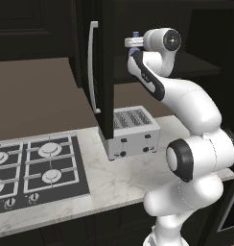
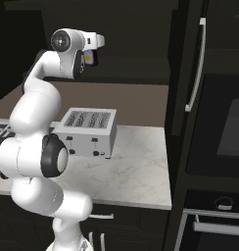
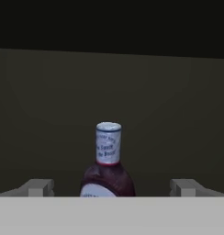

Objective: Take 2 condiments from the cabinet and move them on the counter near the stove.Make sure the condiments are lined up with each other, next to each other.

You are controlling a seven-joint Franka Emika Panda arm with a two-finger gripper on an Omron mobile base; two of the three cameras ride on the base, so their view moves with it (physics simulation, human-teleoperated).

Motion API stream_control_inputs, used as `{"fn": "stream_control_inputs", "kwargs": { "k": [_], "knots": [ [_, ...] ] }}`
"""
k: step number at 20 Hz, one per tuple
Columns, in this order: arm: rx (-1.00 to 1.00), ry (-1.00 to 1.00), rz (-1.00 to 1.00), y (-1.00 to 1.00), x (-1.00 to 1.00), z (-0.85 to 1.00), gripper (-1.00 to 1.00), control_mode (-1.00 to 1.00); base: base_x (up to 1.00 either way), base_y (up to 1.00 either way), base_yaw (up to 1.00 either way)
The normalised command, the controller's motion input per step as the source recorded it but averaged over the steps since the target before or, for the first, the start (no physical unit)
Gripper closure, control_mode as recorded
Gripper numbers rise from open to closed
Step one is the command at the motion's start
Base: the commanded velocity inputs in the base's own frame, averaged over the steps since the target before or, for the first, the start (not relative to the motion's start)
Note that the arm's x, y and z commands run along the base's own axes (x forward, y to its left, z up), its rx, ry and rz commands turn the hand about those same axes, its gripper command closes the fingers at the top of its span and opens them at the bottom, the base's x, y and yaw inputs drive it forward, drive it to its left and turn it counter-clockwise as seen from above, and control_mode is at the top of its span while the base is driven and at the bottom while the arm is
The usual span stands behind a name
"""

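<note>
The small dark bottle (image 3: 108, 160) with a pale blue neck stands upright on the dark shelf inside the black wall cabinet (image 1: 107, 72). In the hand view my gripper (image 3: 111, 189) is open, and the bottle sits between the two fingertips (image 3: 38, 187), clear of both. From the right base view the bottle's yellow label (image 2: 90, 58) shows just under my hand (image 2: 94, 49). The gripper (image 1: 130, 44) reaches in past the open door with the silver bar handle (image 1: 92, 67). The squat blue-lidded jar is out of view. The stove (image 1: 37, 168) lies at the left on the marbled counter (image 1: 119, 180).
A silver slotted toaster (image 1: 133, 130) stands on the counter below the cabinet, beside the stove. The open cabinet door hangs over the toaster's left end. A tall black oven unit (image 2: 219, 127) with a long handle closes off the counter's right side.
</note>
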Motion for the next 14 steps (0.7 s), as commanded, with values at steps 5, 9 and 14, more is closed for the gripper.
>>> {"fn": "stream_control_inputs", "kwargs": {
  "k": [5,9,14],
  "knots": [
    [0.00,0.00,0.00,0.00,0.02,0.00,-1.00,-1.00,0.00,0.00,0.00],
    [0.00,0.00,0.00,0.00,0.12,0.00,-1.00,-1.00,0.00,0.00,0.00],
    [0.00,0.00,-0.01,0.00,0.13,0.00,-1.00,-1.00,0.00,0.00,0.00]
  ]
}}
